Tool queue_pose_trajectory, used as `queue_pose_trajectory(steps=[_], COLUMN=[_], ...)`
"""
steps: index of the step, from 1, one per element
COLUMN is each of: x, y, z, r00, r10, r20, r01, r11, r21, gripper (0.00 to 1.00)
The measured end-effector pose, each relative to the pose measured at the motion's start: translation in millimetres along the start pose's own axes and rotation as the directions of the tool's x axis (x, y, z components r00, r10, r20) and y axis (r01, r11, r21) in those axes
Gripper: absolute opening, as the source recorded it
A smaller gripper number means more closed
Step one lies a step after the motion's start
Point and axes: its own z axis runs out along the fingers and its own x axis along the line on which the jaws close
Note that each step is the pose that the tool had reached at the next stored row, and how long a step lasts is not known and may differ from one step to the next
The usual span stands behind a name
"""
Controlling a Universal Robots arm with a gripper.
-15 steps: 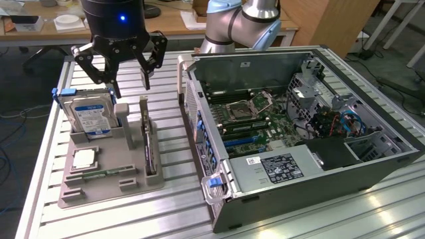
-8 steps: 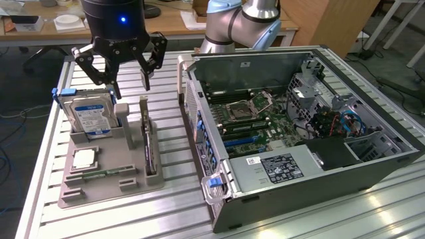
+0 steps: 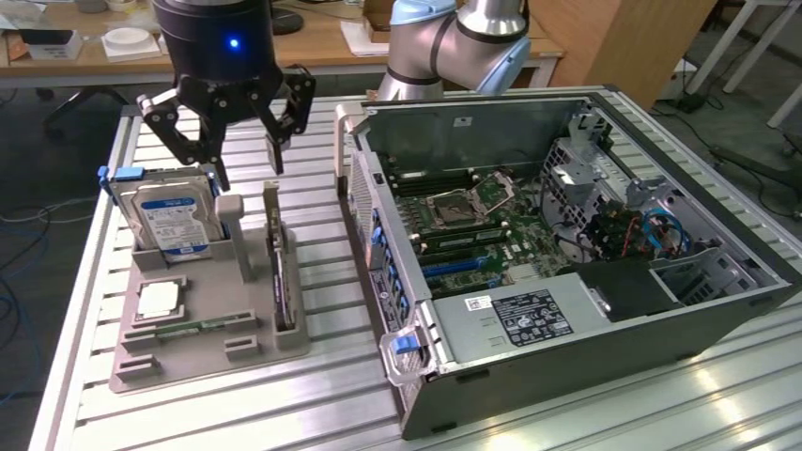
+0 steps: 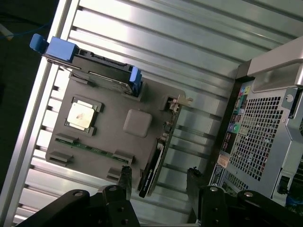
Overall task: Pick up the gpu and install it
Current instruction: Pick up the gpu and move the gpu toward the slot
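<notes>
Exterior view first: where's your gripper (image 3: 248, 172)?

— I have it hanging above the grey holder (image 3: 201, 355), jaws spread wide, nothing in them. As that camera sees it, the fingertips sit over the hard drive (image 3: 169, 218) and the top of the gpu (image 3: 282, 277), clear of both.

And the gpu itself?

— Standing on edge in its slot along the holder's side on the exterior view's right, the side toward the open case (image 3: 708, 324). It's a thin dark strip, upright. Bare table (image 3: 338, 399) slats show between holder and case.

Does the wrist view agree?

— Yes. There the gpu (image 4: 156, 158) lines up with the gap between my fingertips (image 4: 125, 174), one to either side, neither touching it. The hard drive (image 4: 99, 71) with its blue clips stands at one end of the holder (image 4: 102, 137). A pale chip (image 4: 80, 116) lies flat in its recess and a green memory stick (image 4: 90, 147) stands on edge in its slot. The case's perforated back (image 4: 265, 132) is beyond the gpu.
</notes>
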Motion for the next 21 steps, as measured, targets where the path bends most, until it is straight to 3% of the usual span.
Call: queue_pose_trajectory(steps=[5,11,21], x=[0.5,0.2,0.3], y=[-1.0,-1.2,-1.3], z=[1.2,2.1,6.7], r00=[1.0000,1.0000,0.9981], r10=[0.000,0.001,0.062], r20=[-0.0008,-0.0031,-0.0011], r01=[0.000,-0.001,-0.062], r11=[1.0000,1.0000,0.9980], r21=[0.0006,0.0094,0.0130], gripper=[0.59,0.59,0.59])
